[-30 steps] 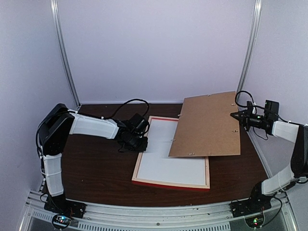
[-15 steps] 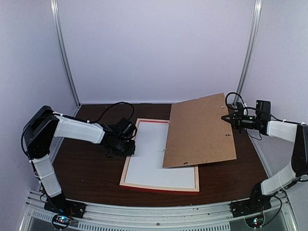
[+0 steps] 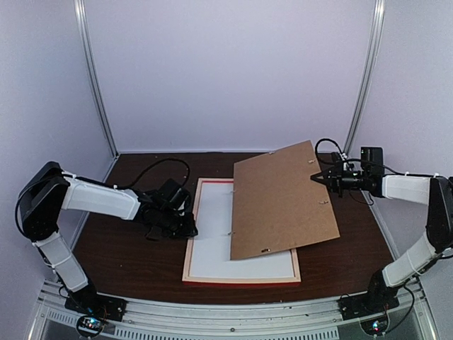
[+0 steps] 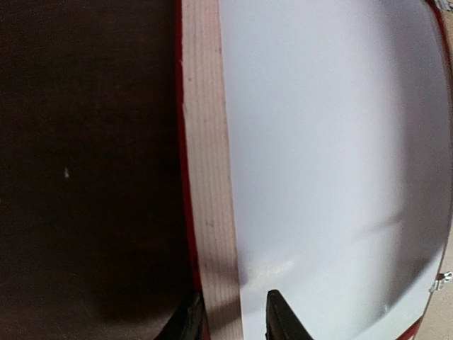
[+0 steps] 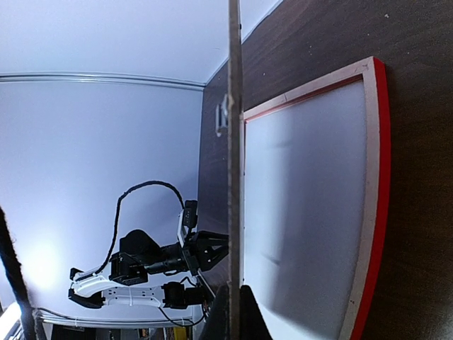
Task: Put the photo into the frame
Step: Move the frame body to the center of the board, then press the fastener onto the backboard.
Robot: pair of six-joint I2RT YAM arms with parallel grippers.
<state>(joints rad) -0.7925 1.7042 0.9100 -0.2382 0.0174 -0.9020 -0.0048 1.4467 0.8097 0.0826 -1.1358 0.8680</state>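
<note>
left jaws part-open astride red wooden frame (image 3: 241, 279) rail, maybe loose | right jaws clamp tilted brown backing board (image 3: 283, 202) | square it before lowering

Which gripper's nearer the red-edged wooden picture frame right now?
Left. The left gripper straddles the left rail of the red wooden frame; the right gripper clamps the brown backing board at its edge, off the frame's right side.

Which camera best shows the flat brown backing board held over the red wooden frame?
The top external view: it shows the flat brown backing board whole, face-on, tilted over the red wooden frame. The right wrist view sees only its thin edge, pinched in the right gripper. The left wrist view shows at most a beige sliver.
</note>
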